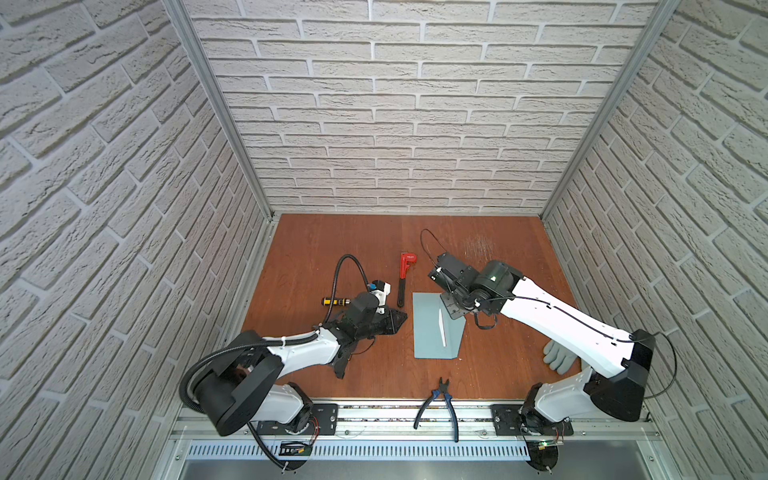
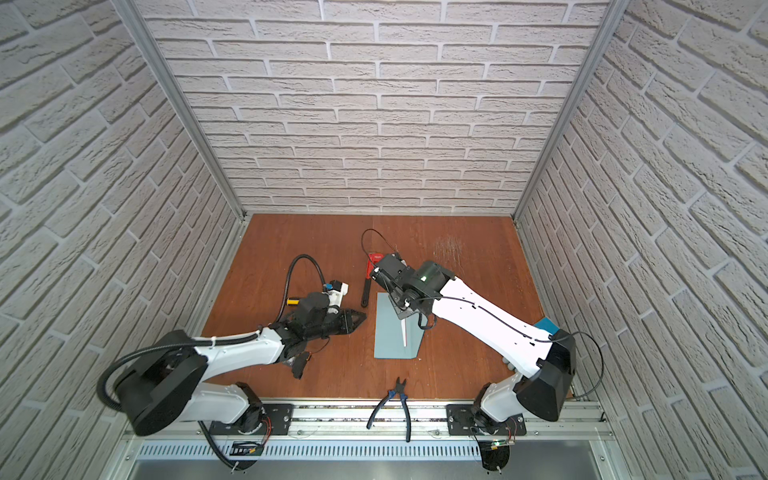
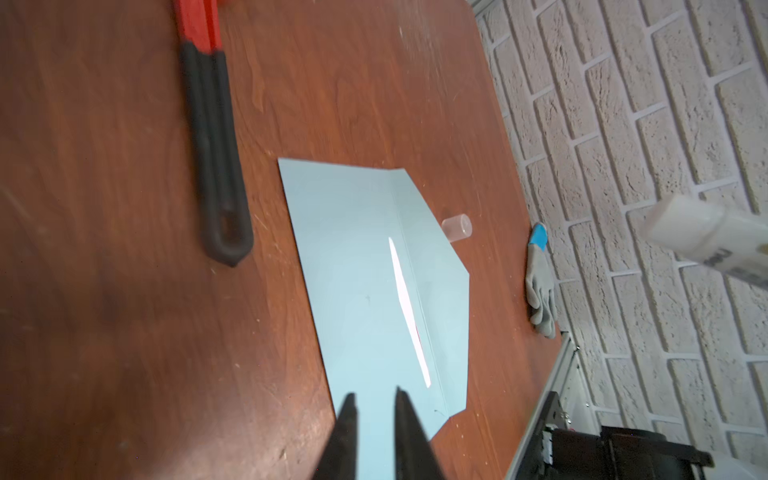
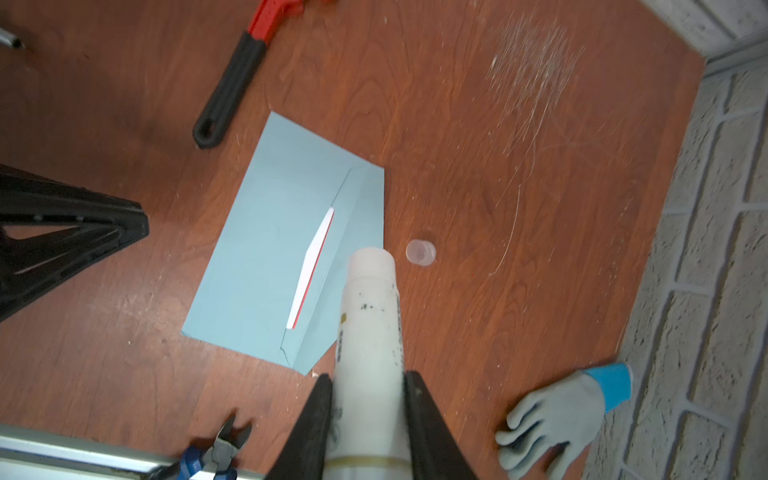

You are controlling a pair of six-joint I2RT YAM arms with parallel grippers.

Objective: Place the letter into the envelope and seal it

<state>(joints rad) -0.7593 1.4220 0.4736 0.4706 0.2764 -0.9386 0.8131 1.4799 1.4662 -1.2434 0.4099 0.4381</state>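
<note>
- Most of the letter (image 4: 312, 266) is hidden inside the envelope (image 4: 249, 257). Only a thin white sliver with a red edge shows at the mouth, along the flap's fold.
- In both top views the right arm's wrist covers the envelope's far right corner and the whole glue stick (image 4: 370, 316).
- The right gripper (image 4: 368, 380) clamps the white, smudged cylinder of the glue stick between its black fingers. The uncapped end overlaps the flap's outer edge in the right wrist view, and I cannot tell whether it touches the paper.
- The left gripper (image 3: 376, 397) has its tapered black fingers drawn together with only a thin slit between them, and it holds nothing. In both top views its tip sits just beside the envelope's left long edge.
- The envelope is flat, matte, light blue-grey paper. It lies near the middle of the table (image 1: 332, 249), between the two grippers. Its flap lies open toward the right arm and tapers to a blunt end.
- A small clear plastic cap (image 4: 421, 252) lies on the wood just beside the flap.
- The tabletop is reddish-brown wood grain with white scratches.
- The pipe wrench (image 1: 404, 278) has a red head and a black handle; the wrist views cut off the head.
- The grey knit glove (image 4: 557, 415) has a blue cuff and is partly under the right arm in both top views.
- A yellow-and-black cylinder (image 1: 334, 301) is half hidden behind the left wrist, so I cannot tell what it is.
</note>
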